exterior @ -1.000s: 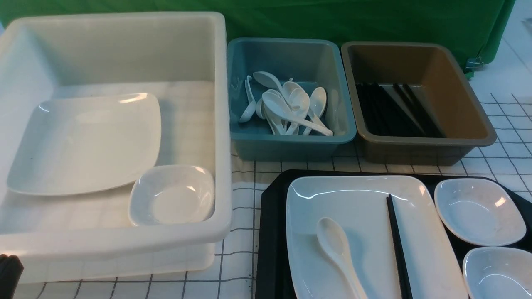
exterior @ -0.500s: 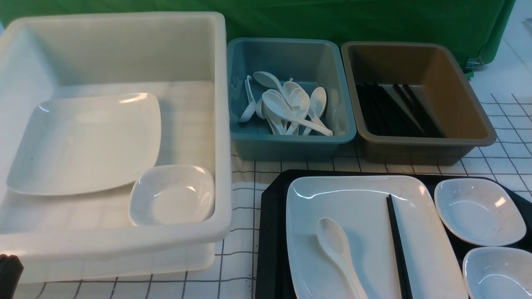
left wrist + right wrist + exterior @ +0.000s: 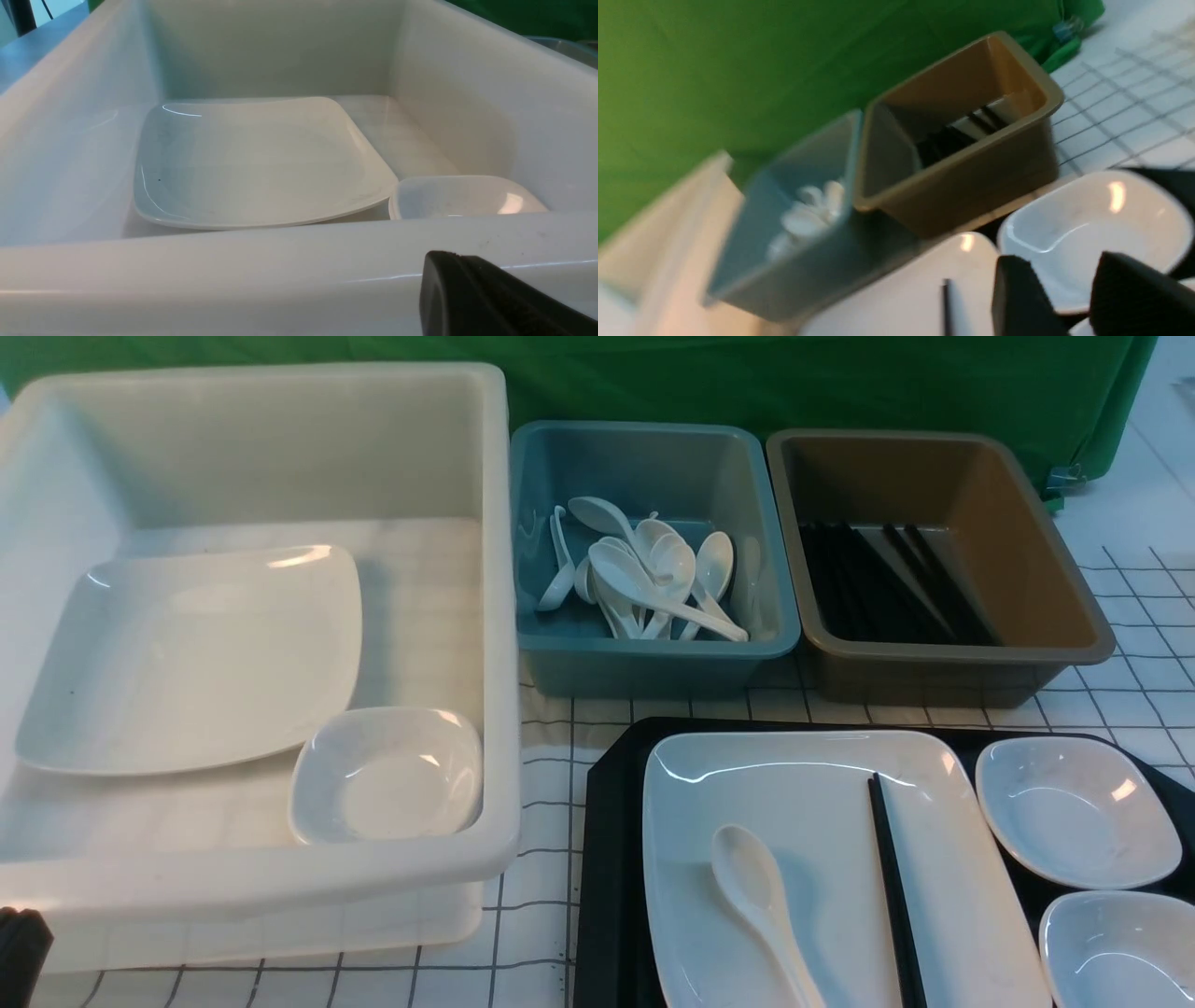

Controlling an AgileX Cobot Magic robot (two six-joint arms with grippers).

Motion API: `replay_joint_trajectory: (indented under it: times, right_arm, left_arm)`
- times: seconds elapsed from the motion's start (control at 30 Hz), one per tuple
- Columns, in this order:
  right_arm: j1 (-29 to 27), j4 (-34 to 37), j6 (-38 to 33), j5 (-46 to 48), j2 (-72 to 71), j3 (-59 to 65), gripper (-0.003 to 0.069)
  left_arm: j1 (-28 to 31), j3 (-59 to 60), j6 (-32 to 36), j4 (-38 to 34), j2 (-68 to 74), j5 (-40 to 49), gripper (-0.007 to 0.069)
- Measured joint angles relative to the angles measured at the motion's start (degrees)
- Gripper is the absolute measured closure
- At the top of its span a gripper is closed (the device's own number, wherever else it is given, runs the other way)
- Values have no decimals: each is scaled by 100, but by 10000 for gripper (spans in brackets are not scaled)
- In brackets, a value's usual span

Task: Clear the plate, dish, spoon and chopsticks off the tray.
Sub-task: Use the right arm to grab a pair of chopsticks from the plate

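Jaws of the right gripper [image 3: 1073, 298] stood apart, empty, near a small dish [image 3: 1092, 224]; left gripper [image 3: 495, 298] shut by the white tub [image 3: 233, 270]; spoon [image 3: 756, 896] and chopsticks [image 3: 894, 887] lay on the plate [image 3: 822, 803], on the tray [image 3: 611, 859].

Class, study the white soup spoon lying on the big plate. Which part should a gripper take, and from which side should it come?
Probably take the spoon by its handle, just behind the bowl, coming straight down from above with the jaws across the handle. It lies flat, bowl up, on the plate; the handle is narrowest, and the chopsticks lie clear.
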Motion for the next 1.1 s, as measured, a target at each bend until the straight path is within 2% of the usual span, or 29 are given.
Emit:
replay_joint_trajectory:
  times: [0.07,0.13,0.27,0.33,0.4,0.5,0.53,0.57,0.6,0.67,0.7,0.73,0.83,0.87,0.93,1.03,1.1]
  right_arm:
    - [0,185,728,-33,0,0,412]
    - [0,251,980,-46,0,0,412]
    - [0,315,1157,-67,0,0,412]
    - [22,910,1259,-42,0,0,418]
    - [80,1179,1168,14,0,-60,432]
    - [351,1443,-73,-10,2,-907,540]
    - [351,1443,-175,-22,15,-907,540]
    - [418,1465,-688,-88,94,-1241,585]
    - [524,1479,-1627,-80,427,-1931,629]
    - [573,1458,-2241,157,851,-2459,640]
    - [572,1437,-2302,206,913,-2582,642]
    - [585,1317,-2700,643,1396,-2993,646]
    - [590,960,-3005,2111,2730,-3667,648]
    - [590,959,-3016,2205,2823,-3667,648]
    - [596,846,-3205,3311,4034,-3880,645]
    - [602,802,-3426,4014,5160,-3898,618]
    - [606,787,-3573,4262,5878,-3898,569]
  left_arm:
    - [0,0,0,0,0,0,604]
    - [0,0,0,0,0,0,604]
    - [0,0,0,0,0,0,604]
    - [0,0,0,0,0,0,604]
    - [0,0,0,0,0,0,604]
    - [0,0,0,0,0,0,604]
    - [0,0,0,0,0,0,604]
    - [0,0,0,0,0,0,604]
    - [0,0,0,0,0,0,604]
    - [0,0,0,0,0,2,604]
    - [0,0,0,0,0,2,604]
    - [0,0,0,0,0,2,604]
    - [0,0,0,0,0,2,604]
    - [0,0,0,0,0,2,604]
    - [0,0,0,0,0,2,604]
    - [0,0,0,0,0,2,604]
    - [0,0,0,0,0,2,604]
